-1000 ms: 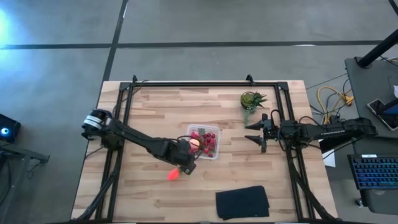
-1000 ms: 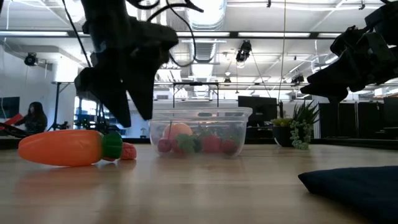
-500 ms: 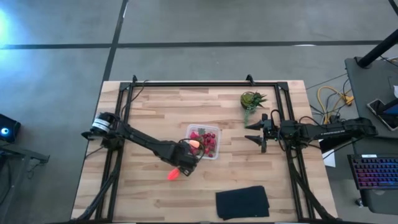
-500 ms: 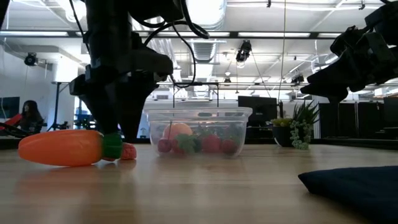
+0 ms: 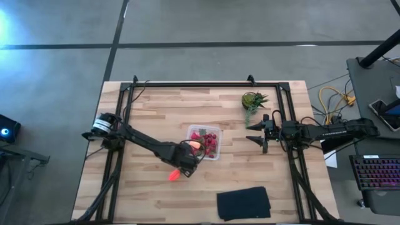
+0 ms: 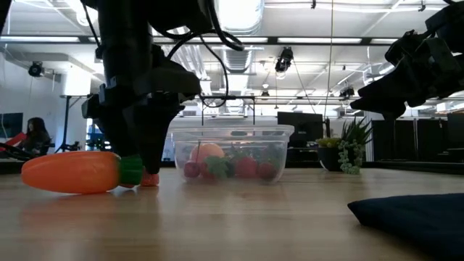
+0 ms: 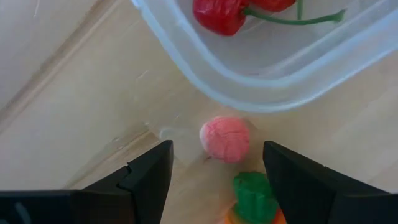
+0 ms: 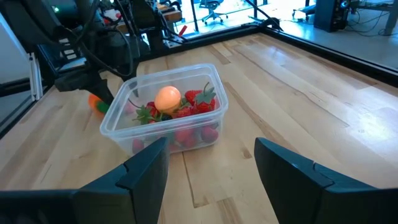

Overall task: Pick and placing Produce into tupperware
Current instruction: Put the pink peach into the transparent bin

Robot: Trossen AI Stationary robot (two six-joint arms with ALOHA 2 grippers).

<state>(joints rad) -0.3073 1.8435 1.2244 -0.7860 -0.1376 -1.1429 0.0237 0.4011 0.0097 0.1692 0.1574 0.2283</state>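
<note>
In the high view, a wooden surface [image 5: 156, 119] is seen from straight above. The left gripper [image 5: 185, 164] is lowered beside the near corner of the tupperware [image 5: 205, 142], just next to the carrot-like piece [image 5: 174, 174]. The tupperware is filled with red berries [image 5: 210, 143] and a pink-orange round fruit [image 5: 195, 145]. The right gripper [image 5: 253, 134] is held well apart from the container, with a potted plant [image 5: 252, 100] just beyond it. A black cloth [image 5: 244, 203] is laid near the front edge.

In the low view, the left gripper [image 6: 148, 156] is brought down to the surface between the carrot-like piece [image 6: 72, 172] and the tupperware [image 6: 230, 154]. A small pink berry [image 6: 150, 178] is seen at its tip. The right gripper [image 6: 377, 100] is held high, off to the side.

In the left wrist view, the jaws are spread wide and nothing is gripped. The pink berry [image 7: 224, 137] is found on the surface between the two fingers [image 7: 146, 177], just outside the tupperware wall [image 7: 249, 84]. The carrot's green top [image 7: 254, 196] is right beside it.

In the right wrist view, the jaws are spread wide and empty. The tupperware [image 8: 163, 109] is seen ahead of them, with the round fruit [image 8: 167, 98] on top of the berries.
</note>
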